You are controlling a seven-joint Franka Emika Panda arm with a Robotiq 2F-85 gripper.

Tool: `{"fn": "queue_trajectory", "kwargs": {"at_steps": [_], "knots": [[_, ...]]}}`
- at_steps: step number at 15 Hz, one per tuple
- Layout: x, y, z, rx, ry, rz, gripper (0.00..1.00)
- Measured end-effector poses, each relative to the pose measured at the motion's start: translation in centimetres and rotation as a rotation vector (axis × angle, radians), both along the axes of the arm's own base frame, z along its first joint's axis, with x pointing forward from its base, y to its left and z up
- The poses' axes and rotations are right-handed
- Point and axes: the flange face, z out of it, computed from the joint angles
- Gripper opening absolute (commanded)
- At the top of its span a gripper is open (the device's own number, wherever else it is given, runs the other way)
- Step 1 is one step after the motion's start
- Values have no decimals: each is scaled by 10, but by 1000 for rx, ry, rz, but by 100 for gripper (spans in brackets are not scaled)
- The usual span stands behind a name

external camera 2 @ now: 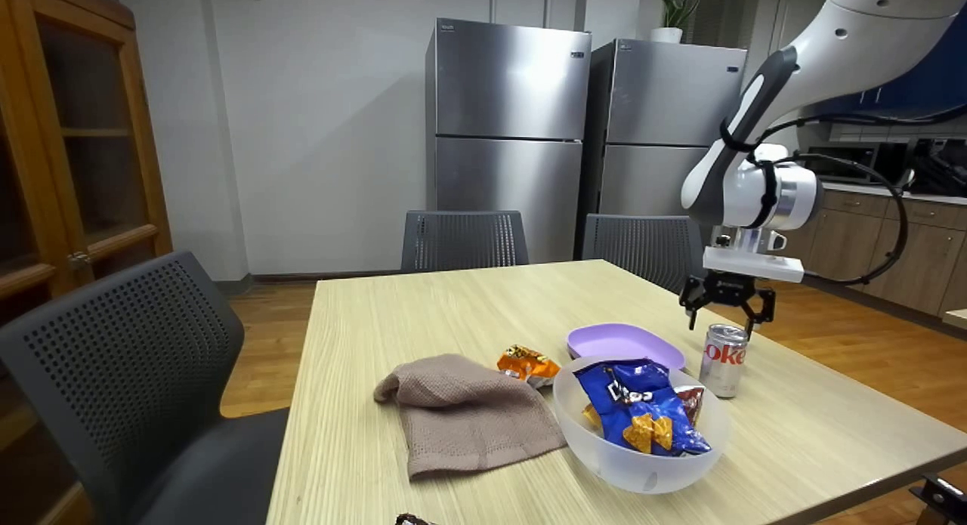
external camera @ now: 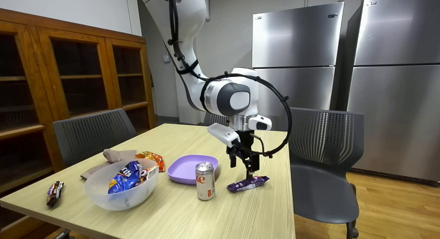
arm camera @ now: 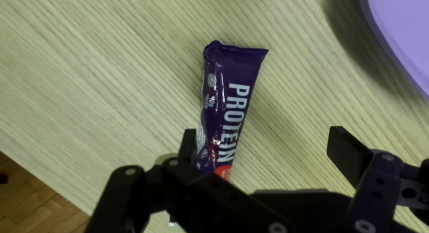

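Purple glossy-wrapped protein bar (arm camera: 228,109): where?
– Flat on pale wood-grain desk (arm camera: 83,92), near shallow lilac plate (arm camera: 402,32).
Jaws?
– Spread wide; one close by the bar's edge, contact unclear.

The arm (external camera 2: 869,57) is slanting down from the upper edge in both exterior views, its white shell carrying dark grey panels. Below the forearm (external camera: 189,22), the wrist (external camera: 240,100) is bending so that the silvery flange (external camera: 242,122) is facing down. The end effector (external camera: 242,168) is hanging beneath it, pointing downward, with a white housing (external camera 2: 753,265) sitting crosswise above its black linkage (external camera 2: 729,289). In the wrist view its two fingers (arm camera: 348,156) are standing wide apart, their blunt black tips facing each other across the gap. A black cable (external camera: 289,122) is running along the forearm under dark straps (external camera: 188,68) and is looping out past the wrist, back toward the end effector.
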Motion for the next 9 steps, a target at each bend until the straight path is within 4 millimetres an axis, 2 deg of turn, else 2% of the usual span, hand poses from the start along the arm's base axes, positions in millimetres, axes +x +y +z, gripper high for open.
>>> {"fn": "queue_trajectory", "kwargs": {"at_steps": [4,5,6,9], "knots": [[-1,-2,-12,-1,17,-17,100],[-1,-2,-14,-2,19,-18,75],[-1,-2,-15,-2,20,-19,74],[0,-4,-17,-4,22,-24,51]]}}
